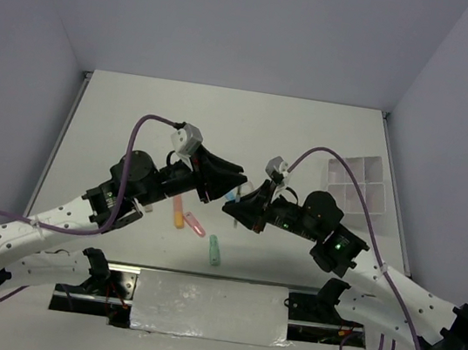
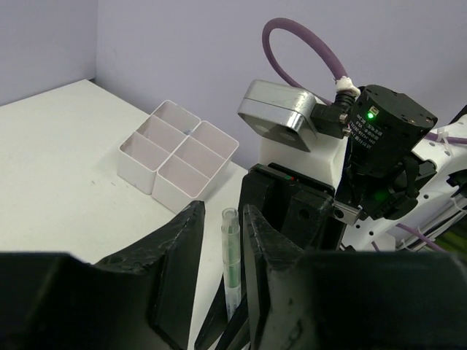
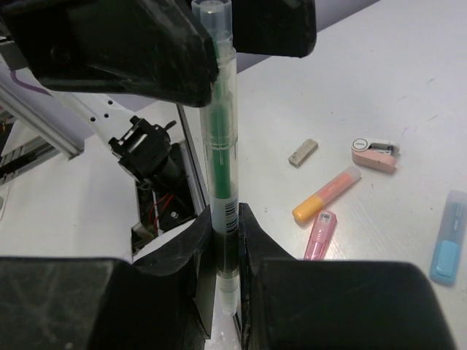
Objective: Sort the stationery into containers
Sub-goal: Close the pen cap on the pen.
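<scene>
Right wrist view: right gripper (image 3: 222, 251) clamped on green pen (image 3: 221, 146), upright in mid-air. Left gripper (image 2: 223, 248) straddles pen's top w/ slim gaps, not gripping. Prob handover; next: left pinches firm, right releases, then to tray (image 2: 175, 191).

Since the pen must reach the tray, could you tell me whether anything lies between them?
Nothing visible does: the table between the pen and the white tray is bare. The right gripper holding the pen stands alongside.
</scene>
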`<state>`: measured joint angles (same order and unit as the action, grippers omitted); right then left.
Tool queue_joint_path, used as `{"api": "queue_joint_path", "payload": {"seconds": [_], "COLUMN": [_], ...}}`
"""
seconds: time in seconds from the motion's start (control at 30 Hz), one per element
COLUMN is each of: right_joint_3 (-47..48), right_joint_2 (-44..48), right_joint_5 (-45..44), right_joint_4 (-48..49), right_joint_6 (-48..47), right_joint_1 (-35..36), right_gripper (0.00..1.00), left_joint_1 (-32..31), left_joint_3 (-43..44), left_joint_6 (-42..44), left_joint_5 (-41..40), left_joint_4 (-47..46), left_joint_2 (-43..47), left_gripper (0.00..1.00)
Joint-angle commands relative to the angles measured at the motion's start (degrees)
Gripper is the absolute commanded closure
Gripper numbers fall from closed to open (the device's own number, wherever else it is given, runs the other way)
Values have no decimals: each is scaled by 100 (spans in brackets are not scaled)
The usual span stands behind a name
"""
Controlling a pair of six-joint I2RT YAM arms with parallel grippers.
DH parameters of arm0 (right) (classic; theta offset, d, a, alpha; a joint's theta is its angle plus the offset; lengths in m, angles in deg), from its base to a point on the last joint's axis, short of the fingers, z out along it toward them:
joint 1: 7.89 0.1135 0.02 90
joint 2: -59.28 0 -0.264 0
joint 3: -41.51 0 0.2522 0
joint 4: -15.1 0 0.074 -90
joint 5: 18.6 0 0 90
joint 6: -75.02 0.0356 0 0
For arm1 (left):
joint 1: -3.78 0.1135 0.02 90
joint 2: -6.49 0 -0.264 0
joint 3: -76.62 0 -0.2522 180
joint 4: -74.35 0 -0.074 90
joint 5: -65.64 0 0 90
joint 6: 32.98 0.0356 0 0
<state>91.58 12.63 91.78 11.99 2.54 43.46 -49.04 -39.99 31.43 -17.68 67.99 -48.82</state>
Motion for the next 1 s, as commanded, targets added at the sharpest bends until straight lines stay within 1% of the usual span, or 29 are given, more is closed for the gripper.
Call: {"api": "queue_joint_path", "payload": {"seconds": [0.0, 0.03, 0.17, 0.2, 0.3, 0.33, 0.4, 0.47, 0.6, 0.8, 0.87, 0.97], "right_joint_3": [244, 253, 332, 358, 464, 499, 596, 683, 1149, 1975, 2264, 2651], "right_joint_2": [-54, -89, -90, -98, -116, -125, -116, -116, -159, -440, -555, -836], "right_joint_5": [36, 45, 27, 19, -16, -69, -113, -175, -350, -640, -685, -518], "right_joint_4": [95, 86, 7, -11, -90, -168, -256, -327, -599, -854, -881, -916], "right_joint_6": [-29, -29, -64, -73, -117, -152, -231, -327, -670, -978, -1040, -1023], "right_joint_1": [15, 24, 41, 41, 42, 50, 41, 41, 33, -11, -143, -450], "right_gripper": [100, 100, 100, 100, 100, 100, 100, 100, 100, 100, 100, 100], "left_joint_1": [-27, -27, -27, -27, -27, -27, -27, -27, -27, -123, -150, -185], "left_joint_3": [223, 214, 170, 153, 126, 118, 74, 12, -286, -805, -971, -1156], "left_joint_6": [89, 89, 89, 71, 62, 62, 80, 62, -69, -271, -333, -412], "left_joint_5": [53, 70, 79, 53, 88, 88, 79, 114, 342, 308, 334, 396], "left_joint_4": [-308, -300, -256, -230, -203, -186, -141, -185, -256, -405, -458, -598], "left_joint_2": [11, 3, -41, -67, -138, -147, -182, -191, -270, -208, -208, -217], "left_gripper": [60, 64, 69, 75, 86, 94, 100, 100, 100, 100, 100, 100]}}
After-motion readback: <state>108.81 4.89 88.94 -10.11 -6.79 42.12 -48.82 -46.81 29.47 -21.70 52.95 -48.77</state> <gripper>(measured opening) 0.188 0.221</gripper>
